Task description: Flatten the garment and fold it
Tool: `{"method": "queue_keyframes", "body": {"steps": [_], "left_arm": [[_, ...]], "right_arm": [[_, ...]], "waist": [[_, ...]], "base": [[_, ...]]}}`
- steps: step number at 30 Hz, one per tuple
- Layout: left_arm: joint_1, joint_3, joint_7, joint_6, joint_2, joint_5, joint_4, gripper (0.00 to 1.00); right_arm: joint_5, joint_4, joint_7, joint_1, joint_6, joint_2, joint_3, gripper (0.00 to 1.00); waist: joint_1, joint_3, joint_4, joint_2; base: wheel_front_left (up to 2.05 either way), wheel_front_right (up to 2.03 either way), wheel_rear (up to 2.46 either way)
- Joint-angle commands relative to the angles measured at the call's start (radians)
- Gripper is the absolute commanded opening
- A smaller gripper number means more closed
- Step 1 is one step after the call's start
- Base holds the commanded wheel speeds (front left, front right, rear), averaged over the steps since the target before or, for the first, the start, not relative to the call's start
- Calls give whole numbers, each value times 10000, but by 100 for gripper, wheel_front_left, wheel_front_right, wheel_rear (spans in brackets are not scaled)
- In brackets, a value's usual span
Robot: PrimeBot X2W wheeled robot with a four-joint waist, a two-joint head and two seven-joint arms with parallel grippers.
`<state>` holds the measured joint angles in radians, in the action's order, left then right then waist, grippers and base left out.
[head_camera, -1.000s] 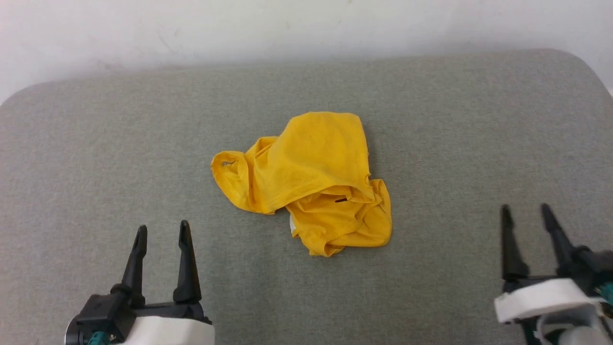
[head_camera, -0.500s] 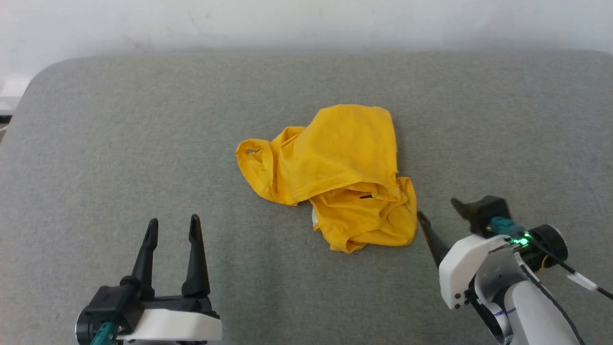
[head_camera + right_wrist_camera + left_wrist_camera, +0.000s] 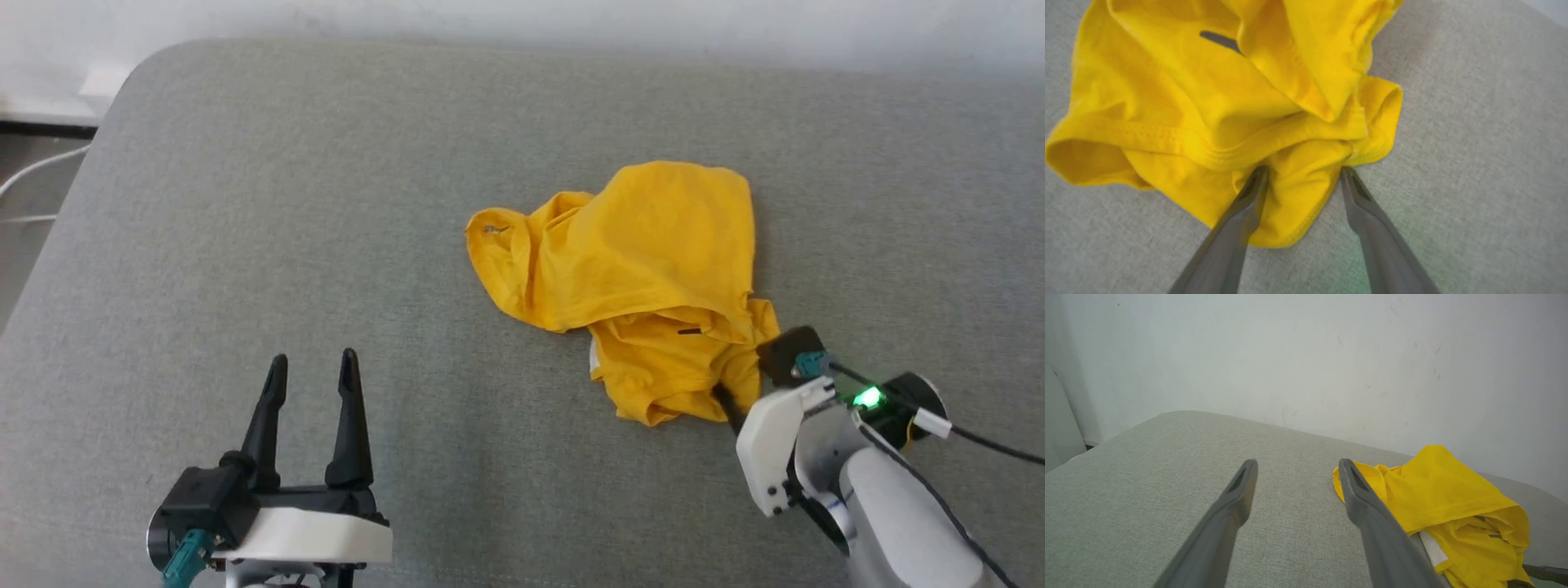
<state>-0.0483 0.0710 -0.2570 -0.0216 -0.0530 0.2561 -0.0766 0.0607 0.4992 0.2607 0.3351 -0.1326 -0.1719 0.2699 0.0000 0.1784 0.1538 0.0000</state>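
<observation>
While one garment (image 3: 645, 278) lies crumpled, two pincers gape, left pincer (image 3: 313, 357) empty, right pincer (image 3: 1303, 169) astride it.

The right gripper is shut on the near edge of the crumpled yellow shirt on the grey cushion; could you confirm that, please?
Not quite: the right gripper is open, its jaws apart astride a fold at the near edge of the crumpled yellow shirt on the grey cushion, as the right wrist view shows.

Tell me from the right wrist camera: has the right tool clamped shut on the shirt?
No: the right tool stands open, its fingers spread either side of a fold at the garment near edge.
</observation>
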Motion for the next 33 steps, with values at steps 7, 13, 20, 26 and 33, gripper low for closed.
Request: {"method": "queue_keyframes", "body": {"steps": [7, 13, 20, 26, 33], "left_arm": [[236, -23, -47, -155, 27, 179, 103, 100], [201, -67, -47, -212, 27, 172, 96, 100], [122, 24, -47, -259, 27, 197, 39, 100], [152, -11, -47, -199, 27, 211, 77, 100], [167, -118, -47, -133, 28, 130, 163, 100]], "right_arm": [[4, 581, -580, 583, 19, 311, -276, 0], [1446, -816, 64, 597, 19, 360, 419, 0], [3189, -3739, 2765, -1031, 19, -601, 1095, 0], [3077, -4787, 4176, -2901, 19, -1094, 712, 0], [2226, -4807, 3350, -3523, 19, -464, 243, 100]], "waist": [[0, 94, -34, 0], [0, -92, -437, 0], [0, -131, -753, 0], [0, -59, -793, 0], [0, -161, -851, 0]], "base": [[0, 0, 0], [0, 0, 0], [0, 0, 0], [0, 0, 0], [0, 0, 0]]}}
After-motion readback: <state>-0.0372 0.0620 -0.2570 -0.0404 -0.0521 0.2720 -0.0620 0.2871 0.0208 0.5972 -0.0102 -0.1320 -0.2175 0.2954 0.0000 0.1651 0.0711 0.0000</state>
